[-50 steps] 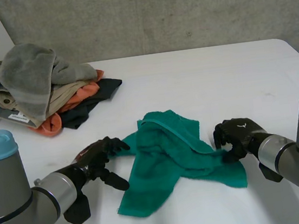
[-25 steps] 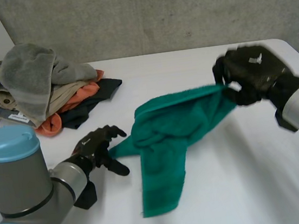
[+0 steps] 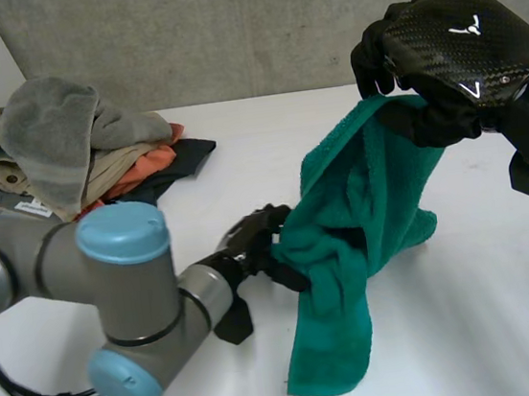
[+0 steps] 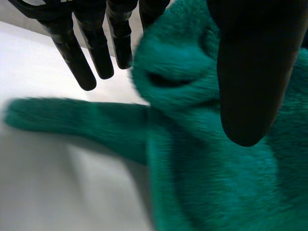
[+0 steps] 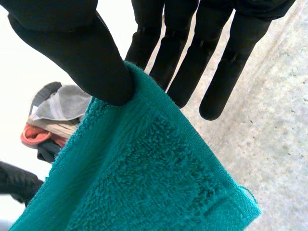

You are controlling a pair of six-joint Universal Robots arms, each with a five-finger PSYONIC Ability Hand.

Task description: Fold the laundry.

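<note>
Overhead, head view: right hand (image 3: 449, 50) raised above the white table (image 3: 267, 140), pinching the top corner of the green towel (image 3: 361, 196), which hangs down toward the tabletop. Left hand (image 3: 256, 242) low at the towel's bunched middle. Laundry pile (image 3: 76, 154) at the table's far left.

Left wrist view: thumb (image 4: 250, 72) and straight fingers (image 4: 96, 53) spread open by the towel.

Right wrist view: thumb (image 5: 72, 48) clamping the towel's hemmed edge against straight fingers (image 5: 183, 57).
</note>
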